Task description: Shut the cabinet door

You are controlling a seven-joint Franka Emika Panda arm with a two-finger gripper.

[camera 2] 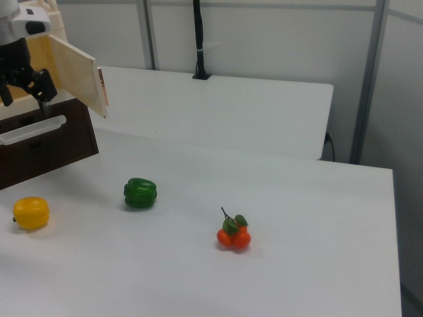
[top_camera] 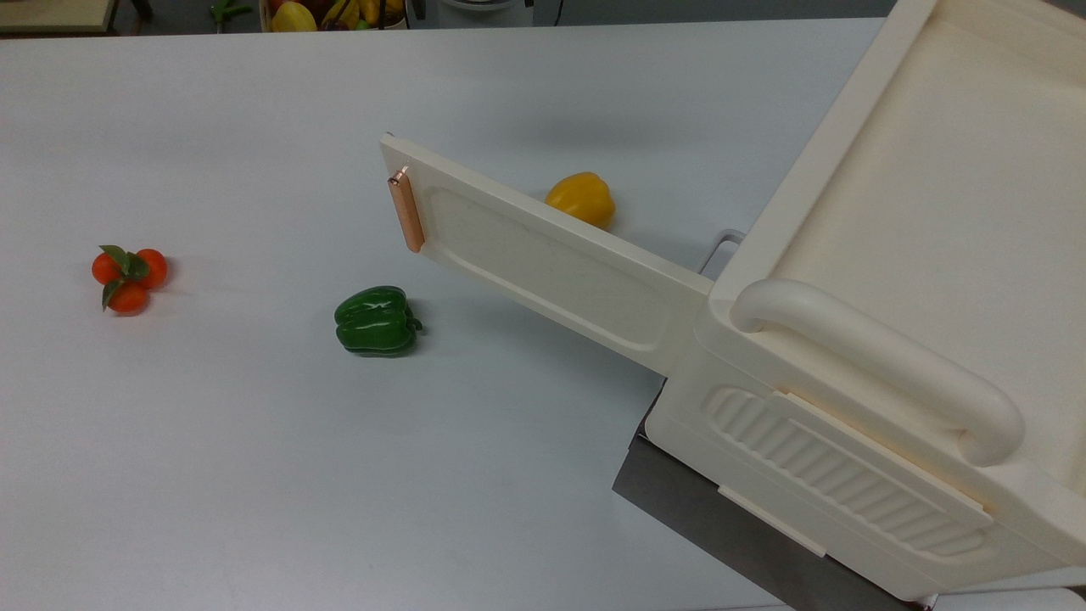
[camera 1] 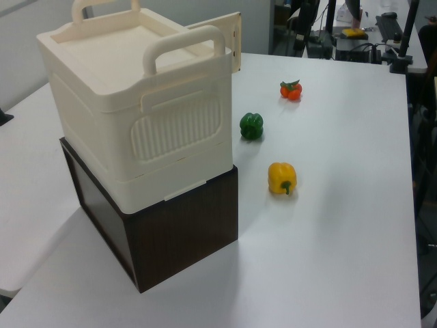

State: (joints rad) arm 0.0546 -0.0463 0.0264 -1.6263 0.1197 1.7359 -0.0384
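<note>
Cream ribbed panel [top_camera: 848, 467] and thick tube handle [top_camera: 882, 365] of the cabinet crowd the near corner of the top view, while the cabinet door [top_camera: 543, 255] stands swung wide open over the white table [top_camera: 212, 467], its copper bar handle [top_camera: 405, 212] at the free end. In the right view my gripper [camera 2: 28, 89] hangs at the cabinet's open front, behind the door's inner face — it is spread, not clenched. The risks, as I judge them: pushing from the inside would drive the door further open, not shut; a hard shove could slide the cabinet on the dark box [camera 1: 171, 232] beneath it; and a wide sweep round the door's edge might knock the yellow pepper [top_camera: 582, 198] or the green pepper [top_camera: 376, 320].
</note>
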